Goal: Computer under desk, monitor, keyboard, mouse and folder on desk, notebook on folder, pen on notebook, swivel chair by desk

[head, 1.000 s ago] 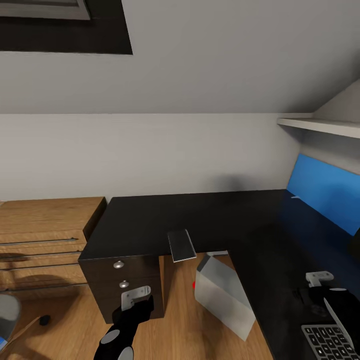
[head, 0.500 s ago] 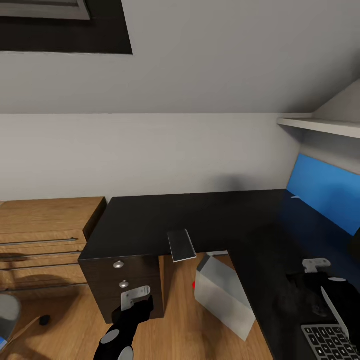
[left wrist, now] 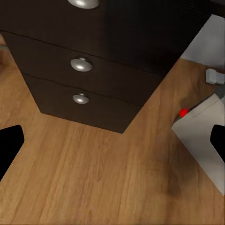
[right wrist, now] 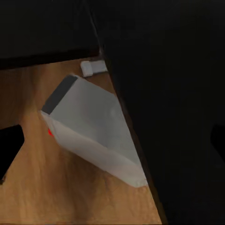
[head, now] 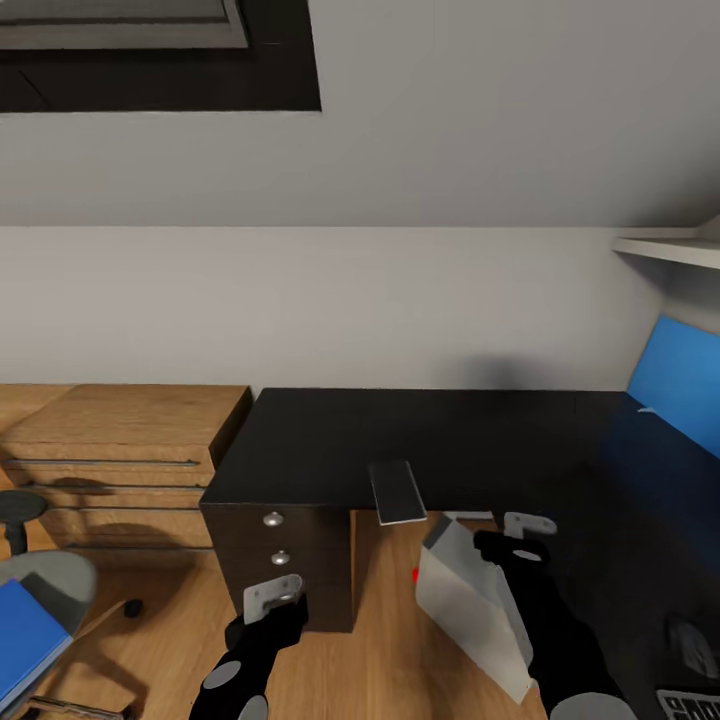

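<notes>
Since the earlier frame the view is panning left and the right gripper, jaws spread, is hanging over the computer under the desk, while the folder is waiting on the chair, and the left gripper is also hanging spread.

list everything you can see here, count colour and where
desk: 1, glossy black top, centre, against the wall
drawers: 1 black unit with silver knobs, under the desk's left end
computer: 1, light grey with a red dot, on the floor by the desk's inner corner
wooden unit: 1, light wood, left of the desk
folder: 1, bright blue, on the chair seat
chair: 1, grey, lower left
wall panel: 1, blue, right
shelf: 1, white, upper right
skylight: 1, black frame, top left
left gripper: 1, black, before the drawers
right gripper: 1, black, above the computer
</notes>
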You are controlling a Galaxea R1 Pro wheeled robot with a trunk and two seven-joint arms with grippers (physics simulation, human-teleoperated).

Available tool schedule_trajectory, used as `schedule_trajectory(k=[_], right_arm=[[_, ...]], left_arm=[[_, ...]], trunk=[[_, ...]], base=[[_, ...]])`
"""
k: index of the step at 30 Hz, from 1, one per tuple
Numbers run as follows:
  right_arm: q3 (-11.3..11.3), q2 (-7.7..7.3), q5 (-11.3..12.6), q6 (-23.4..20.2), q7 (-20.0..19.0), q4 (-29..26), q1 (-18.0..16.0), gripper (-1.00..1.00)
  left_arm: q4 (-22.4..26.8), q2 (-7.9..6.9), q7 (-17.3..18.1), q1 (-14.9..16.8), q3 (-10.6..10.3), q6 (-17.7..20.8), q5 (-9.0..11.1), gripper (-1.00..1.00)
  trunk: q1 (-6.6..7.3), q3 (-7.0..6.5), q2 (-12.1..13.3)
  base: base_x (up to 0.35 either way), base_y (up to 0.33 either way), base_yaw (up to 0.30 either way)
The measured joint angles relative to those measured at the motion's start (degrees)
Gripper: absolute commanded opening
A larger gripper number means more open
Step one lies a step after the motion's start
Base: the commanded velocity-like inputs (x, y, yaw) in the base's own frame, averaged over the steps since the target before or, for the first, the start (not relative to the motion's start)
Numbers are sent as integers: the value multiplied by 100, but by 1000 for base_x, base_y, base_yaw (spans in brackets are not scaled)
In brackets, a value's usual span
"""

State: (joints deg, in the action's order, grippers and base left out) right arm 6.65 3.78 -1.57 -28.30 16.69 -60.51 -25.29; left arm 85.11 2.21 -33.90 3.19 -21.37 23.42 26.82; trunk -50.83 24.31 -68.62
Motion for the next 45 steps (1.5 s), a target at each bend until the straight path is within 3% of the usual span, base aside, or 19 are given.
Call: schedule_trajectory(k=[1,2,4,5,6,8,9,10,12,13,14,19,26,45], right_arm=[[-111,22,-43,51,103,49,0,100],[-425,65,-121,205,414,232,0,100],[-638,90,-163,311,642,390,0,100],[-855,120,-184,417,855,548,1,100],[-1118,154,-199,530,1082,705,1,100],[-1896,248,-219,861,1621,1063,1,100],[-2061,263,-224,933,1736,1133,1,100],[-2495,294,-219,1124,2078,1319,2,100],[-2759,318,-217,1238,2312,1423,1,100],[-3087,357,-208,1393,2614,1532,3,100],[-3215,372,-206,1456,2727,1565,5,100],[-3337,383,-207,1519,2812,1583,10,100],[-3342,365,-194,1570,2818,1592,10,100],[-3380,378,-231,2151,2802,1903,10,100]], left_arm=[[0,0,0,0,-1,0,0,100],[0,0,0,0,-5,0,0,100],[0,0,0,0,-5,0,0,100],[0,0,0,0,-6,0,-1,100],[0,0,0,0,-7,0,1,100],[0,0,0,0,-7,0,1,100],[0,0,0,0,-7,0,1,100],[0,0,0,0,-8,0,0,100],[0,0,0,0,-7,0,0,100],[-1,0,0,1,-9,0,-1,100],[-1,0,0,1,-9,0,-1,100],[-2,0,0,1,-9,0,-1,100],[0,0,0,0,-8,0,-1,100],[1,1,-1,0,-7,2,0,100]], trunk=[[0,0,0],[0,1,0],[0,4,0],[0,5,0],[0,7,0],[0,11,0],[0,13,-1],[0,16,0],[0,21,0],[0,23,0],[0,24,0],[0,25,0],[0,26,0],[-2,68,0]], base=[[0,0,273],[0,0,273],[0,0,273],[0,0,273],[0,0,273],[0,0,273],[0,0,272],[0,0,269],[0,0,178],[0,0,56],[0,0,36],[0,0,16],[-2,8,58],[-151,288,262]])
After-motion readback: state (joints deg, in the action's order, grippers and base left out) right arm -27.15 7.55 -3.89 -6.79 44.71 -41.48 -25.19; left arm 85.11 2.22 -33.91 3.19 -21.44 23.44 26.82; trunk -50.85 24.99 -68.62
